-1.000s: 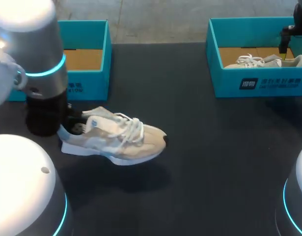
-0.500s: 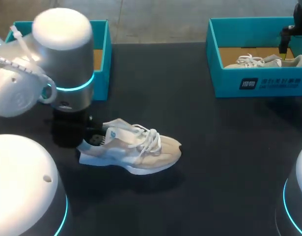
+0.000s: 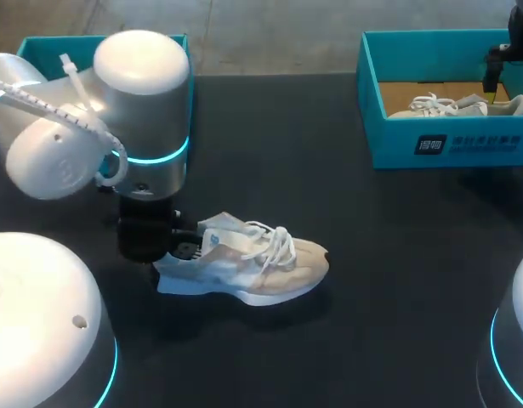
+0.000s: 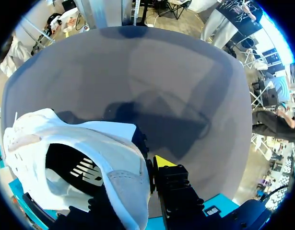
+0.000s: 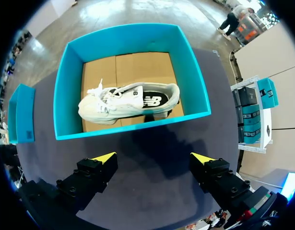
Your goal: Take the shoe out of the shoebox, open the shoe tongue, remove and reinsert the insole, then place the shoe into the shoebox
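With jaws of the left gripper (image 4: 137,179) drawn narrow, clamps the heel collar of the shoe (image 3: 248,265), sole down above the table (image 3: 372,280). With jaws of the right gripper (image 5: 153,157) spread wide, hovers above the right shoebox (image 3: 448,149), touching nothing. Inside that box: a second shoe (image 5: 128,103) standing upright. Left shoebox (image 3: 40,47) mostly hidden behind the arm.
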Controlling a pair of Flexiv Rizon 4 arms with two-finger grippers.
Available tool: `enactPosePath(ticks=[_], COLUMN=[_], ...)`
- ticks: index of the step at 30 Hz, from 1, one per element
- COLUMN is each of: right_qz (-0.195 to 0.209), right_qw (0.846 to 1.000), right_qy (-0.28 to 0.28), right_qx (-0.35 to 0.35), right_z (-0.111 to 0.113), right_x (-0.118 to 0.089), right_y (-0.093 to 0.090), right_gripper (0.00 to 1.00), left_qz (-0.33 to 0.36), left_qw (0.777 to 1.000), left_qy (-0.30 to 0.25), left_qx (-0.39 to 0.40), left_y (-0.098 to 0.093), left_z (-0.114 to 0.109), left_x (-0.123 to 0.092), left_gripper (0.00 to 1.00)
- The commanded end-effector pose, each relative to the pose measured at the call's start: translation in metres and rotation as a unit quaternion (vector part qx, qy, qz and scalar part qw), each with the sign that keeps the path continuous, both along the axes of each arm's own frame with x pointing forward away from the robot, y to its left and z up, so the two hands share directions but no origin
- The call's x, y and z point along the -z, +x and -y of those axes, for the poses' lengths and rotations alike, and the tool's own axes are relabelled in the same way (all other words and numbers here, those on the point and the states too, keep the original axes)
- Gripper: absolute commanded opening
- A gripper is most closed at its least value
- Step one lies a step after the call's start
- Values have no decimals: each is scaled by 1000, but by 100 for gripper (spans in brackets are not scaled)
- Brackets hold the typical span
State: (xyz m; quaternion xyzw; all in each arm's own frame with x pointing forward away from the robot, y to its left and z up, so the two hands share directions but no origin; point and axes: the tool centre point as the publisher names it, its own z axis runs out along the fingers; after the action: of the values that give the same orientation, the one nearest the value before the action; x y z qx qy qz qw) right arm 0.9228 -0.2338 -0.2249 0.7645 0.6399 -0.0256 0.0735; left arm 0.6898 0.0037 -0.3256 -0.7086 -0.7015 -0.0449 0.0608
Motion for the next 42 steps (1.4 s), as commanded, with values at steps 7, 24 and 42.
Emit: enactPosePath(ticks=[7,24,42], right_qz=[0,0,0], right_qw=[1000,1000,1000], right_qy=[0,0,0], right_qx=[0,0,0], right_z=[0,0,0], right_x=[0,0,0], right_y=[-1,-1,-1], right_gripper=[100,100,100], left_qz=[-6,4,18], left_qw=[1000,999,1000], left_qy=[16,15,6], left_qx=[-11,-30,-10], left_y=[-2,0,8], left_z=[19,35,45], left_x=[24,51,63], left_gripper=[0,0,0])
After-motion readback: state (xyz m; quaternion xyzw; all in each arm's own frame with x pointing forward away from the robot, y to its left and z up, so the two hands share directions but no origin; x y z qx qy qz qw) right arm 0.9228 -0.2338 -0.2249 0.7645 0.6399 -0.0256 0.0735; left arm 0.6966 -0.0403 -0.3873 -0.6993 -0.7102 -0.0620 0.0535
